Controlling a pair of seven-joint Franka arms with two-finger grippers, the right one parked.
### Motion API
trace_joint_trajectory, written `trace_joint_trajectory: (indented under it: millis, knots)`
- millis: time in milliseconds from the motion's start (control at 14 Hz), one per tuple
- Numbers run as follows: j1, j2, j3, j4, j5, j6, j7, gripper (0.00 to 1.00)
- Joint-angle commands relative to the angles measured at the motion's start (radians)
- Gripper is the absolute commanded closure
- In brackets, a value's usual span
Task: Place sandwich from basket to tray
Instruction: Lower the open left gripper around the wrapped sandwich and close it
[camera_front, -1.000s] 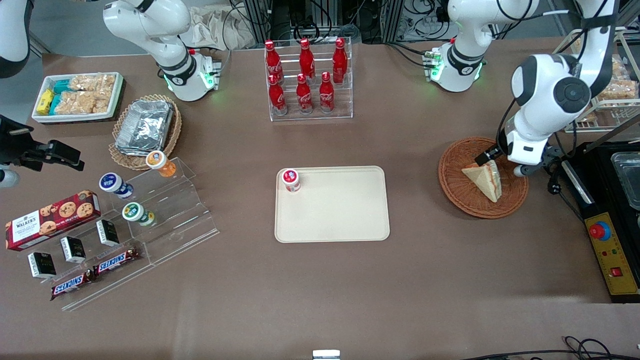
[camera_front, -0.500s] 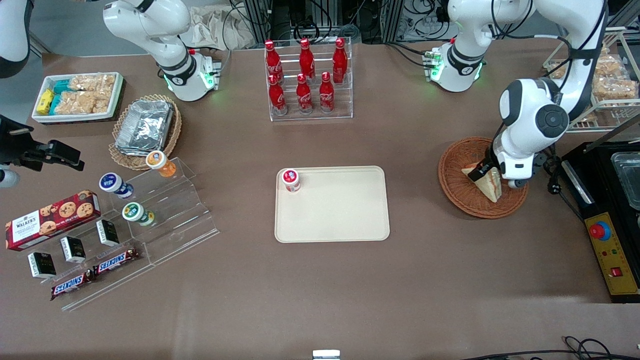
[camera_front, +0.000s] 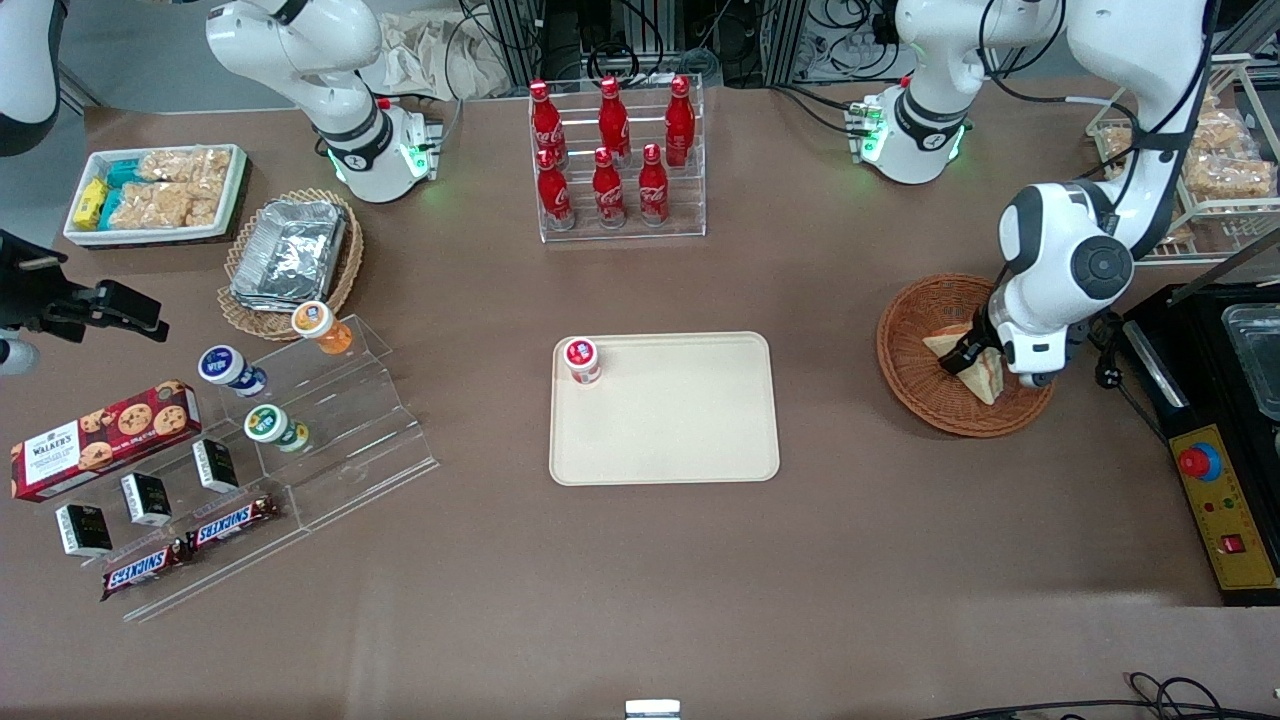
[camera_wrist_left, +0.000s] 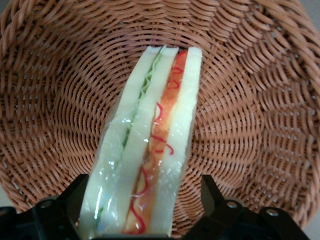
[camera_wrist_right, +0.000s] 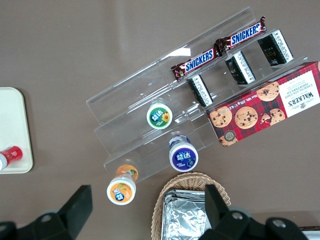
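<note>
Cookie box (camera_wrist_right: 268, 106): "WALKER'S"
Candy bars (camera_wrist_right: 194, 64): "SNICKERS", two of them on the clear stand (camera_wrist_right: 150, 107)
Red bottles (camera_front: 608, 195): white script, too small to read
Sandwich wrap (camera_wrist_left: 150, 165): no text

Toward the parked arm's end of the table (camera_front: 640, 600) I see a white bin of snack packets (camera_front: 155, 190) and, beside it, a tan wicker basket holding foil containers (camera_front: 290, 255). Nearer the front camera, a clear stepped stand (camera_front: 340, 440) carries an orange-capped cup (camera_front: 320, 325), a blue-capped cup (camera_front: 228, 368) and a green-capped cup (camera_front: 272, 425), all standing upright. A Walker's cookie box (camera_front: 100, 438), three small black boxes (camera_front: 148, 498) and two Snickers bars (camera_front: 190, 545) lie on it. A clear rack holds six Coca-Cola bottles (camera_front: 620, 160) upright. Near my end effector (camera_front: 975, 362), a yellow control panel has a red stop button (camera_front: 1200, 462).
</note>
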Motion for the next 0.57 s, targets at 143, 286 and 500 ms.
trace_joint_trajectory:
  millis: [143,286,500]
  knots:
    - [0.004,-0.003,-0.008,-0.007,0.021,0.059,-0.040,0.57]
    - [0.004,-0.015,-0.006,-0.003,0.021,0.045,-0.037,0.64]
    - [0.004,-0.069,-0.003,0.011,0.038,-0.045,-0.035,0.65]
